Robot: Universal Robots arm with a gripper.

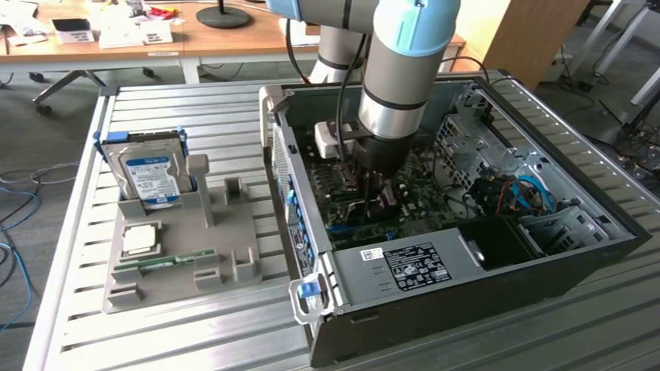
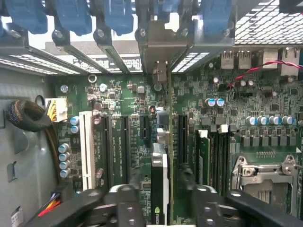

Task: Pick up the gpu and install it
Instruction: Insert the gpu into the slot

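Inside the open computer case (image 1: 454, 255) on the slatted counter (image 1: 196, 340), the gpu (image 2: 160, 189) stands on edge in a motherboard (image 2: 123, 94) slot, its metal bracket up against the case's rear slot openings. The gripper (image 2: 161, 201) hangs directly over the card, its fingers (image 2: 125, 201) spread on either side and released from it. Outside the case, a hard drive (image 1: 150, 174) stands upright in a grey holder (image 1: 185, 263).

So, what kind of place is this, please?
Probably a robotics lab or workshop: an open computer case sits on a slatted metal table, a grey fixture holds spare parts, and office desks stand behind.
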